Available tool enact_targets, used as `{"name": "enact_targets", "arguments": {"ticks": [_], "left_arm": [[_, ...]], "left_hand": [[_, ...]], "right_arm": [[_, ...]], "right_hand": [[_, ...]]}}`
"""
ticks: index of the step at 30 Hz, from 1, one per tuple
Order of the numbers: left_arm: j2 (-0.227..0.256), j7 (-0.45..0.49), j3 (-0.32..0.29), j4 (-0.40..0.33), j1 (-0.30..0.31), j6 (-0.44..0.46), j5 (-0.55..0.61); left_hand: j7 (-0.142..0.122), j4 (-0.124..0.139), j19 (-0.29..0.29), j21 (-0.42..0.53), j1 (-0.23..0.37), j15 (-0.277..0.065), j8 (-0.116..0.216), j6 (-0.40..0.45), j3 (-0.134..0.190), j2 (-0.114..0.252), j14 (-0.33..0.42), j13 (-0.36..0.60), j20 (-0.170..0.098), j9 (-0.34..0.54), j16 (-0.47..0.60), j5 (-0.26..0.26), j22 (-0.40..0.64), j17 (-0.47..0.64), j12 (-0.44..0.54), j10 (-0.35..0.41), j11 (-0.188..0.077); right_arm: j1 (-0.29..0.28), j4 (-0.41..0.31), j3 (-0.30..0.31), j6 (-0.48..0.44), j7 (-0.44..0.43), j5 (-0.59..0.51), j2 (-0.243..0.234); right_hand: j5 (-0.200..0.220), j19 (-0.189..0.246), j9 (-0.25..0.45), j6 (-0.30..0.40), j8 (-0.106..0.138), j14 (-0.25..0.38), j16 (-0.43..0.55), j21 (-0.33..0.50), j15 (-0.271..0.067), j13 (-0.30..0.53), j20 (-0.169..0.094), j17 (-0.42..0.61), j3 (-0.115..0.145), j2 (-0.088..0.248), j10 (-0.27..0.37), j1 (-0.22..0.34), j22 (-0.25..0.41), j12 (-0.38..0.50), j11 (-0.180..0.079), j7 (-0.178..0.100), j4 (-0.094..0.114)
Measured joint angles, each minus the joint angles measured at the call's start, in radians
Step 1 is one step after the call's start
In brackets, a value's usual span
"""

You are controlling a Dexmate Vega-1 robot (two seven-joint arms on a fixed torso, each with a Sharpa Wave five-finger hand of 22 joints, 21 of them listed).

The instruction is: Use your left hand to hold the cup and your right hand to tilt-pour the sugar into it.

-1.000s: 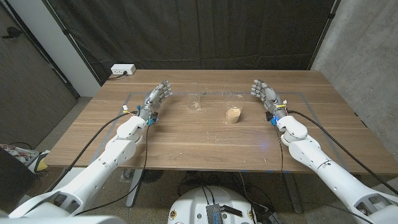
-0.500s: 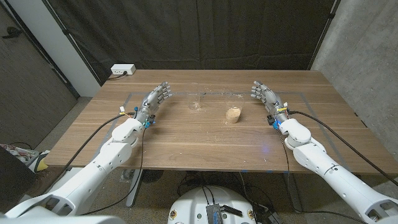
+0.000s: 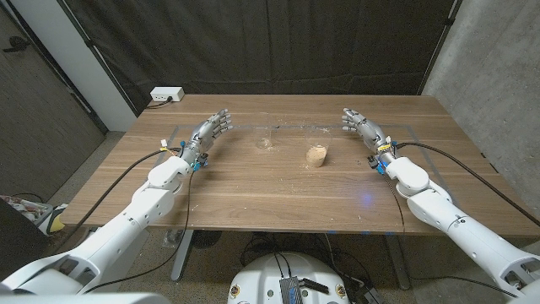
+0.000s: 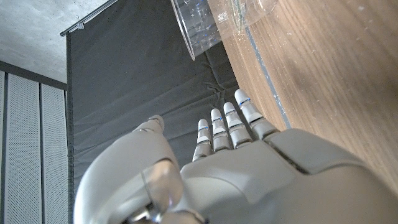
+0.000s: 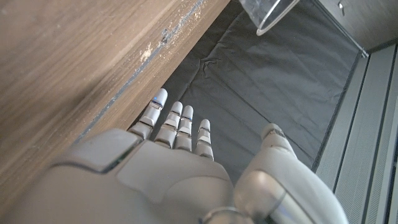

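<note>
White power strip [image 3: 166,95] on table [image 3: 253,190]

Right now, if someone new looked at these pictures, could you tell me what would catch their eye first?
Most striking are the two robot hands raised over the far half of the wooden table, the left hand and right hand both holding nothing, fingers apart. Between them stand a clear empty cup and, nearer the right hand, a clear cup of brownish sugar. Pale spilled grains dust the wood behind them.
</note>
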Motion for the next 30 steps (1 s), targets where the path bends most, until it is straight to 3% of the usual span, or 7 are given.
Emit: {"name": "enact_targets", "arguments": {"ticks": [5,10,15,23,30], "left_arm": [[0.004,-0.003,0.011,0.006,-0.014,0.005,0.009],[0.007,-0.006,0.023,0.012,-0.027,0.010,0.017],[0.010,-0.006,0.031,0.014,-0.035,0.013,0.024],[0.016,0.003,0.042,0.006,-0.038,0.021,0.032],[0.028,0.033,0.050,-0.025,-0.034,0.039,0.042]], "left_hand": [[-0.005,-0.006,0.000,0.000,-0.001,0.000,0.000,0.005,-0.002,-0.001,0.000,0.000,0.000,0.000,0.000,0.000,0.000,-0.001,0.000,0.004,-0.003],[-0.005,-0.006,0.000,-0.004,-0.003,-0.013,0.000,0.005,-0.002,-0.003,0.002,0.000,0.000,0.000,0.000,0.000,0.000,-0.001,0.004,0.009,-0.009],[-0.005,-0.006,0.000,-0.004,-0.003,-0.013,0.000,0.005,-0.002,-0.003,0.002,0.000,0.000,0.000,0.000,0.000,0.000,-0.001,0.004,0.010,-0.009],[-0.007,-0.006,0.000,-0.008,-0.003,-0.020,0.000,0.014,-0.002,-0.003,0.009,0.000,0.000,0.000,0.007,0.000,0.000,-0.006,0.007,0.021,-0.009],[-0.007,-0.010,0.005,-0.012,-0.003,-0.024,0.000,0.014,0.002,-0.003,0.012,0.000,0.005,0.000,0.007,0.000,0.000,-0.006,0.011,0.031,-0.012]], "right_arm": [[0.014,0.017,-0.007,0.007,0.002,-0.050,-0.021],[0.026,0.025,-0.014,0.008,0.003,-0.103,-0.049],[0.036,0.036,-0.021,0.014,0.014,-0.145,-0.072],[0.061,0.077,-0.039,0.069,0.045,-0.217,-0.103],[0.061,0.063,-0.044,0.066,0.042,-0.296,-0.145]], "right_hand": [[-0.019,-0.009,-0.005,-0.013,-0.008,-0.017,0.000,-0.011,-0.002,0.000,0.009,-0.005,-0.019,-0.031,-0.009,-0.019,0.000,-0.006,-0.009,-0.005,0.002],[-0.034,-0.015,-0.007,-0.031,-0.008,-0.035,0.000,-0.033,-0.005,0.000,0.015,-0.009,-0.069,-0.091,-0.028,-0.072,0.000,-0.013,-0.013,-0.009,0.005],[-0.030,-0.030,-0.009,-0.087,-0.023,-0.067,-0.004,-0.056,-0.009,-0.005,0.016,-0.018,-0.099,-0.124,-0.068,-0.098,0.000,-0.028,-0.021,-0.021,0.010],[-0.009,-0.041,-0.018,-0.179,-0.038,-0.104,-0.011,-0.079,-0.012,-0.014,0.004,-0.036,-0.118,-0.143,-0.117,-0.086,0.000,-0.050,-0.031,-0.025,-0.008],[0.006,-0.037,-0.023,-0.229,-0.038,-0.135,-0.015,-0.098,-0.007,-0.022,-0.009,-0.051,-0.130,-0.155,-0.152,-0.057,0.000,-0.063,-0.015,-0.018,-0.029]]}}
